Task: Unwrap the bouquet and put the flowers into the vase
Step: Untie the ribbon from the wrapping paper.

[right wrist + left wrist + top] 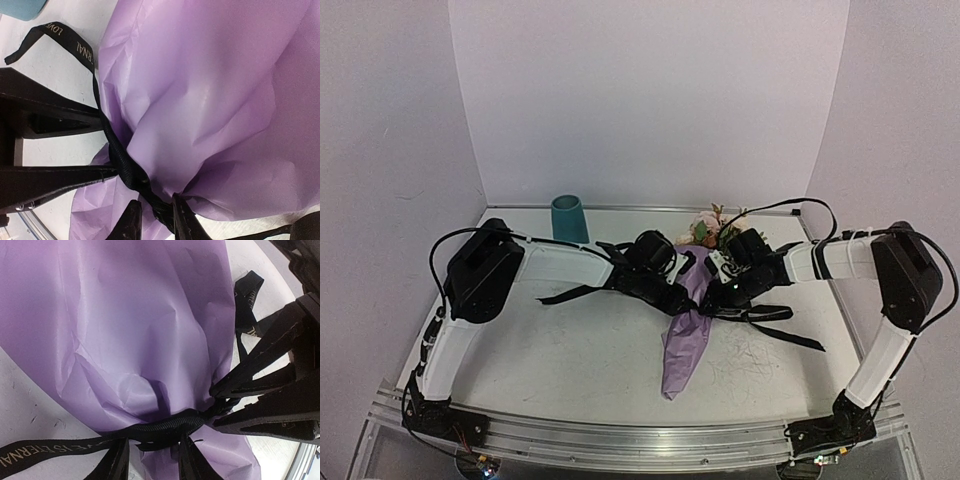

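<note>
The bouquet (686, 345) lies flat on the table (570, 365) between the two pairs of jaws, which close in on its tied waist from opposite sides. The right jaws are pinched on the black ribbon (125, 170). The band runs straight in between their tips and fills the narrow gap, right where it bunches into a knot. The left jaws stand partly apart, with the ribbon stretched across from one tip to the other and the lilac paper (125, 315) bulging just beyond them. Whether they clamp anything I cannot tell.

The two pairs of tips sit close together at the knot. Loose ribbon tails with gold lettering trail away over the table on the outer side of each pair.

From the jaws, the paper cone narrows toward the arm bases, its point resting on the table. The flowers (712, 226) — pink, cream and rust heads with green leaves — lie at the far end, just beyond the right jaws.

The teal vase (568, 218) stands upright beyond the left jaws and off to their outer side, well apart from the bouquet.
</note>
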Tool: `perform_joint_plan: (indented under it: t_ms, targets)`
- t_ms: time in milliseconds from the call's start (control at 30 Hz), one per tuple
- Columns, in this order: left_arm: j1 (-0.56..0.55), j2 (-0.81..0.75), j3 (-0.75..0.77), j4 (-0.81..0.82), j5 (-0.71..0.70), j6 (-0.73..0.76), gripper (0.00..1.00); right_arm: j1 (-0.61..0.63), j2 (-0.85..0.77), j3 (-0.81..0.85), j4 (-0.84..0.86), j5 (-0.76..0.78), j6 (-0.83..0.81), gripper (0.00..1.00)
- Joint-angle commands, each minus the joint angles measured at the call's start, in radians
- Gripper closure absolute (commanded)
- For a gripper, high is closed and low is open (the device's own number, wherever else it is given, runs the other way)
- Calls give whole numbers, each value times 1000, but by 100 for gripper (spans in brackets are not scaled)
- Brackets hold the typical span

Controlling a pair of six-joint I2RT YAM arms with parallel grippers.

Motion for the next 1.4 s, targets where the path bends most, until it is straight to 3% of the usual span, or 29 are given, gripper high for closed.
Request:
perform_joint_plan:
  t_ms: [0,200,367,500,767,1100,1367]
  targets:
    - [-5,4,30,19,19,42,61,5,-13,-12,-34,-11,12,76]
    - [-5,9,32,19,31,73,56,6,-28,4,-35,4,34,88]
    - [-7,31,49,19,10,95,59,6,-75,-12,-43,19,45,97]
    - [-14,38,47,18,-55,106,69,6,-104,-25,-59,15,54,100]
    - [-17,-24,-16,19,-101,96,99,6,-151,-67,-83,39,71,98]
    - [-17,-89,-83,19,-92,65,100,6,-191,-116,-120,111,93,100]
    - [-17,-106,-116,20,-5,36,100,6,-239,-181,-169,173,101,98]
